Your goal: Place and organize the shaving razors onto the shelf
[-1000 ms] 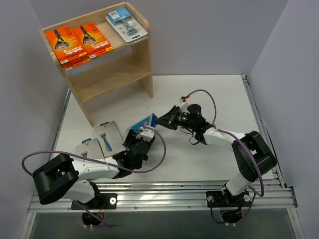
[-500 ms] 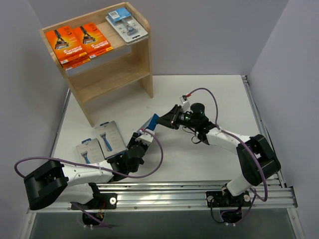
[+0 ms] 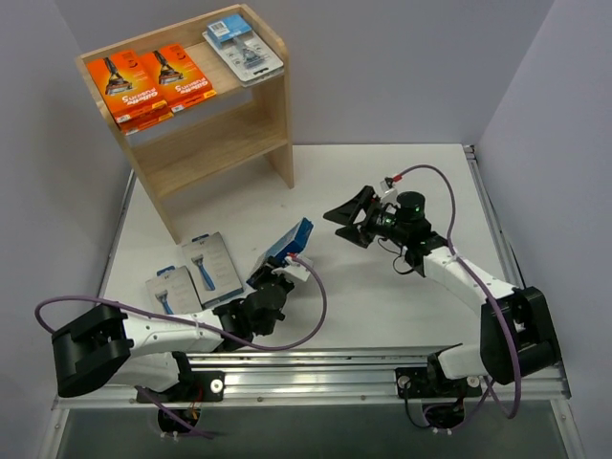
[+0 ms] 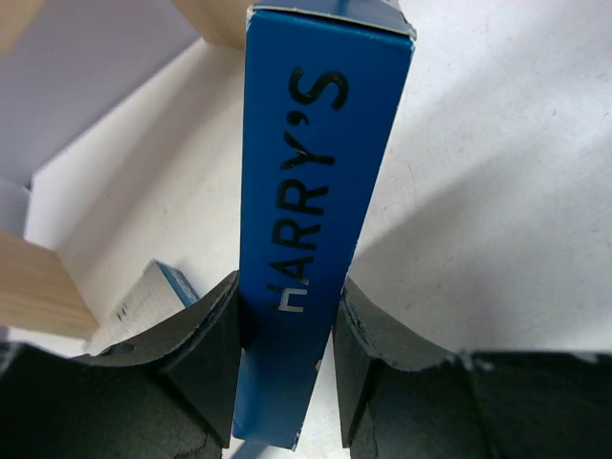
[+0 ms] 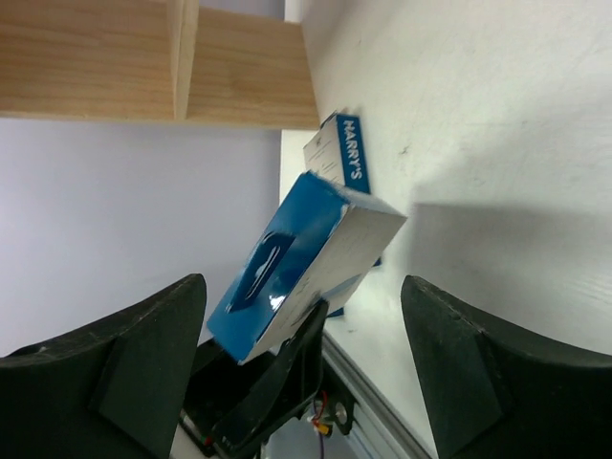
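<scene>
Lettering reading HARRY'S runs down the narrow edge of a slim blue cardboard razor box (image 4: 320,191), which is pinched by its two broad faces between the black fingers (image 4: 206,344) of the left gripper (image 4: 287,311). From above, the same box (image 3: 290,241) sticks out past the left gripper (image 3: 277,271), tilted, with its far end raised off the white table (image 3: 382,287).

Ahead of that gripper and to its right, the right gripper (image 3: 342,220) stands apart from the box with its jaws spread wide and nothing between them. In the right wrist view the box (image 5: 296,263) shows beyond the two parted fingers (image 5: 143,368), touching neither.

Just to the left of the left gripper, two flat grey-and-blue razor boxes picturing a blue razor (image 3: 212,263) (image 3: 172,290) lie face up on the table, side by side.

Farther ahead of the left gripper and to its left stands a light wooden two-tier shelf (image 3: 273,105) with solid side panels and a low rim round its top. On the top tier lie two bright orange razor boxes (image 3: 120,84) (image 3: 180,72), side by side toward the left end. A clear blister pack with a blue header (image 3: 244,48) lies at the right end of that tier, near the orange boxes but not touching them.
</scene>
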